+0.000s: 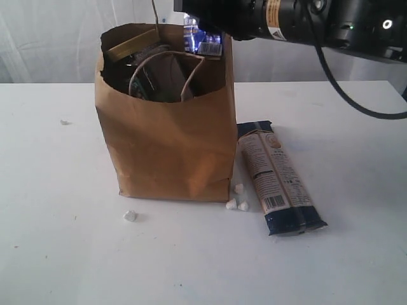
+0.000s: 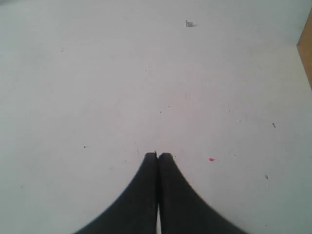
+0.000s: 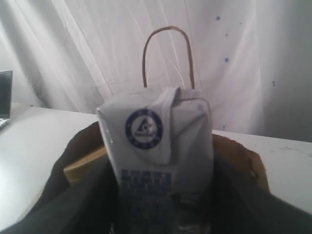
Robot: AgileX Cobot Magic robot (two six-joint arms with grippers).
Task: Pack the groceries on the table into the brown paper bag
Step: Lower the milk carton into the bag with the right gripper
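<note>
The small white-blue carton (image 3: 158, 161), pinched by its sides in the right tool (image 3: 161, 209), looks light, squashy; left tool (image 2: 157, 155) pressed together.

Small white crumbs (image 1: 130, 216) lie scattered, a white curtain (image 1: 51, 38) hangs behind, and a laptop's edge (image 3: 5, 95) shows.
</note>
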